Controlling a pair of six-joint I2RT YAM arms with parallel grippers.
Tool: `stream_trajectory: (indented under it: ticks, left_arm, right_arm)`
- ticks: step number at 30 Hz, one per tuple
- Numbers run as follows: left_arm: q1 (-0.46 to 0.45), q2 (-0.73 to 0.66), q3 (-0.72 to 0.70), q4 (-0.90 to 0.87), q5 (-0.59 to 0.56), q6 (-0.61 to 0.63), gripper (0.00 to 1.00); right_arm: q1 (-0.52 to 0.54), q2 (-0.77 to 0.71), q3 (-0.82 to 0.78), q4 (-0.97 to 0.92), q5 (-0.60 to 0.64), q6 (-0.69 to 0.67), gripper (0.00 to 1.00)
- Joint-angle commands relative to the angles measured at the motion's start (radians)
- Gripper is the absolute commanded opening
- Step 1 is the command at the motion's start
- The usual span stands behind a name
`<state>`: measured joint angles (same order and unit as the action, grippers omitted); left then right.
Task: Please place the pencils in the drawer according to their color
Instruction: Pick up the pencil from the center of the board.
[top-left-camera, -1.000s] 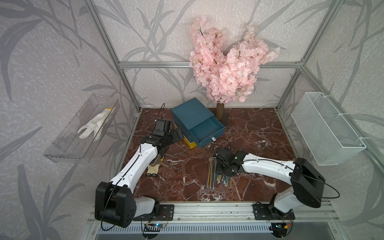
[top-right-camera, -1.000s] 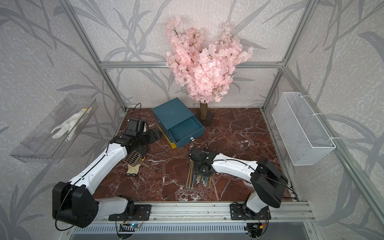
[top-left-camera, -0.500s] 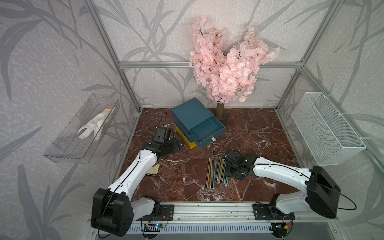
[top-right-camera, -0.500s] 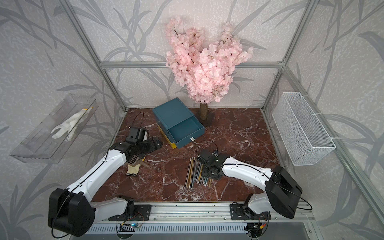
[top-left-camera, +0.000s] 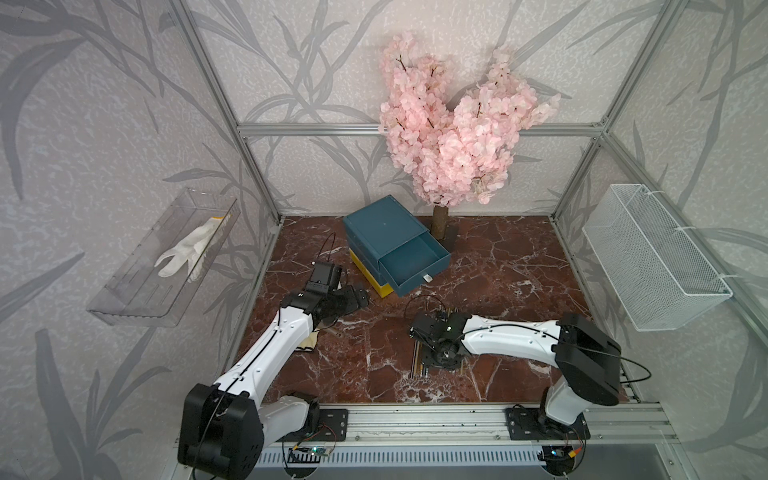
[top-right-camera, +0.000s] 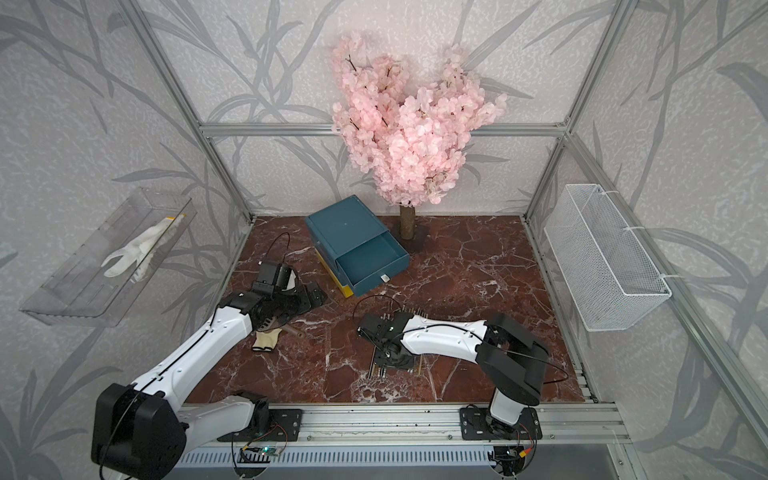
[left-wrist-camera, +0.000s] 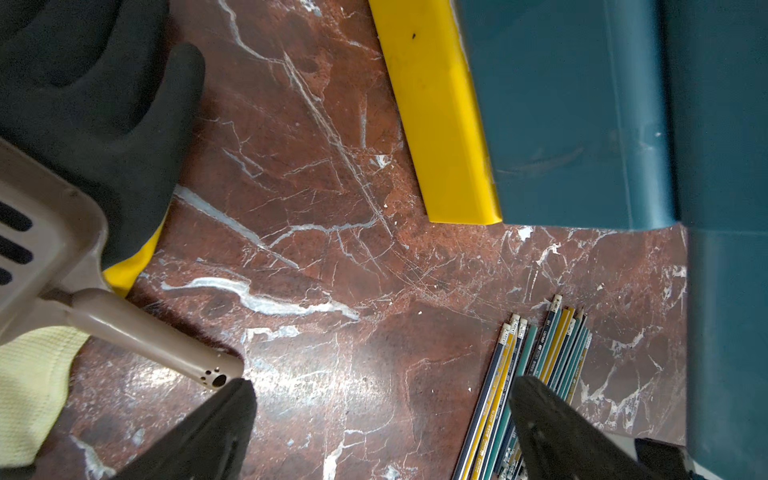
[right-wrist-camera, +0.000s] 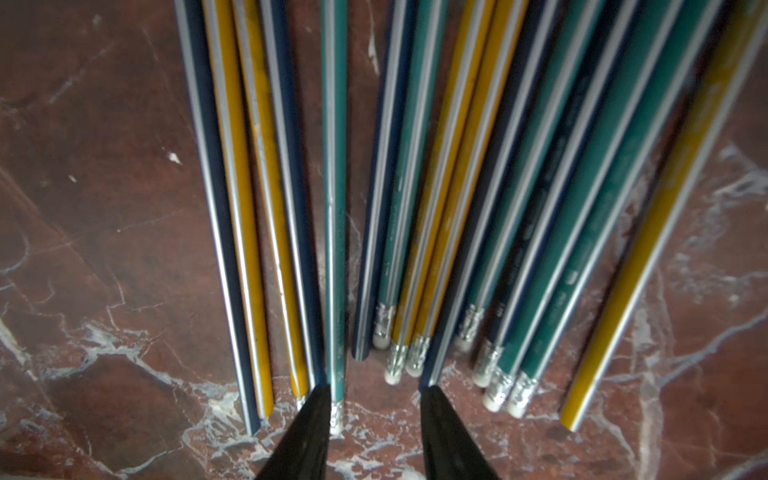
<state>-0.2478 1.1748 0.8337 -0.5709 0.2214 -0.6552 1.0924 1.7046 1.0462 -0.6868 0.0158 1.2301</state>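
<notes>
Right tool (right-wrist-camera: 374, 399) has swung back across the pencils (right-wrist-camera: 415, 208): half a second ago it stood over the side of the row nearer its own base, and now it sits low over the eraser ends, its wrist covering most of the pile in both top views. The jaws are partly apart, with a teal pencil's eraser end between them and nothing gripped. One tip lies just beside the eraser end of a teal pencil (right-wrist-camera: 334, 208) (contact or not, cannot tell). The pencils lie flat and fanned, yellow, teal and dark mixed, much as before, none lifted

Left tool (left-wrist-camera: 382, 399) is wide open and empty, near the drawer (top-left-camera: 386, 228), barely shifted in the last half second. The scoop handle (left-wrist-camera: 158, 340) is just beside one of its fingers

One teal compartment (top-left-camera: 415, 259) of the drawer is pulled out and looks empty

Reading: the right tool seems to be lining up on a single teal pencil. Sorting has not really begun, and the tight fan makes a two-pencil pinch likely
</notes>
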Motion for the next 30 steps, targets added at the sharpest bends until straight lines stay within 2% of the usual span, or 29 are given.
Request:
stream_trajectory:
  ticks: [1, 10, 30]
  left_arm:
    - [-0.005, -0.021, -0.010, 0.020, 0.008, -0.001, 1.00]
    - [-0.004, -0.052, -0.008, 0.022, 0.007, 0.006, 1.00]
    - [-0.004, -0.082, -0.034, 0.033, 0.004, 0.005, 1.00]
  right_arm:
    - [0.009, 0.037, 0.027, -0.033, -0.018, 0.011, 0.36]
    - [0.009, 0.084, 0.054, -0.036, -0.036, -0.005, 0.30]
    - [0.010, 0.120, 0.020, -0.042, -0.092, -0.001, 0.23]
